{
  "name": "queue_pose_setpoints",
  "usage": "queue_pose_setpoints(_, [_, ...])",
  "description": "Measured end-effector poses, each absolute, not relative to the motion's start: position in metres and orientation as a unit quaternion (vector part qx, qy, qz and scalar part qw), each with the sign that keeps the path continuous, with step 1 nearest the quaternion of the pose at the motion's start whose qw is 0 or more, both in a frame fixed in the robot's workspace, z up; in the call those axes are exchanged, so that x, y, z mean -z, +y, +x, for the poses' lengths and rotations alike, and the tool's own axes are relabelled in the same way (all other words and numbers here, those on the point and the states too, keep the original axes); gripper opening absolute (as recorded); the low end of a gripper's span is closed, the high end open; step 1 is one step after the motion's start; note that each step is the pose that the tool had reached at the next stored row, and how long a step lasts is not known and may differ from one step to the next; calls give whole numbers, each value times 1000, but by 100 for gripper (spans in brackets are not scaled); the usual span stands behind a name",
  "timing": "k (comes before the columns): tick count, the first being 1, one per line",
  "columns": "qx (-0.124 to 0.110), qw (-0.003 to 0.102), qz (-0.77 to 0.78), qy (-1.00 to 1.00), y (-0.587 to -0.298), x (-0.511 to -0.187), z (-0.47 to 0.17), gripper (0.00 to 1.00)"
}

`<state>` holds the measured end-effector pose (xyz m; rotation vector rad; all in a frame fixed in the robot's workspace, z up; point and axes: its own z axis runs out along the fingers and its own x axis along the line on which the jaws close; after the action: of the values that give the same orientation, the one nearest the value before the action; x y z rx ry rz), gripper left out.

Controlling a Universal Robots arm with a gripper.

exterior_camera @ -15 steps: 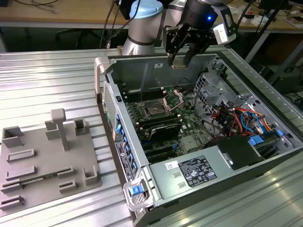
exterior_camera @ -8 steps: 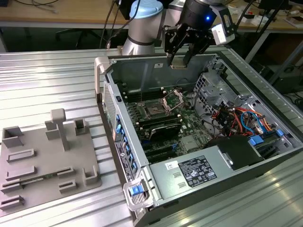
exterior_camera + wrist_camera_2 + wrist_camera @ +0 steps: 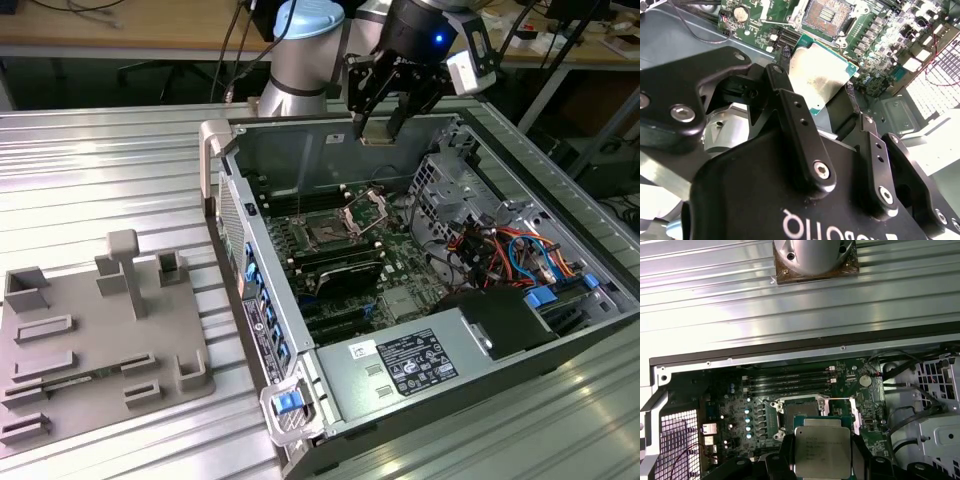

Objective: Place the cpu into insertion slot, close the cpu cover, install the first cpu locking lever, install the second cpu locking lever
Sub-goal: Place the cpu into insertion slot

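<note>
Gripper: my gripper (image 3: 383,125) hangs over the far side of the open computer case (image 3: 230,160), closed partway so that its two black fingers (image 3: 795,125) pinch the cpu on opposite edges.
Cpu: the cpu (image 3: 822,452) is in my grip, metal top facing the wrist cameras, in the air above the motherboard and touching nothing else.
Cut off: in the first wrist view the picture's edge cuts the chip's near edge. In the exterior view it is a thin pale sliver under my fingertips.
Hidden: the chip's underside, and the exact spots where my finger pads meet it.
Insertion slot: the insertion slot (image 3: 798,411) lies bare and uncovered on the board, beyond the chip in both wrist views.
Cpu cover: the cpu cover (image 3: 365,208) stands swung up beside the slot, on the exterior view's right.
Levers: I cannot tell them apart from the metalwork round the slot.
Bench: a ribbed metal bench (image 3: 100,170) carries the case and a grey fixture plate (image 3: 60,350).
</note>
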<state>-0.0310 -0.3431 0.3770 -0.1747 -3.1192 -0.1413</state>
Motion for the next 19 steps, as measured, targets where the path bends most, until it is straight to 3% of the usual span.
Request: queue_pose_setpoints(19, [45, 5, -107, -993, -343, -377, -35, 55])
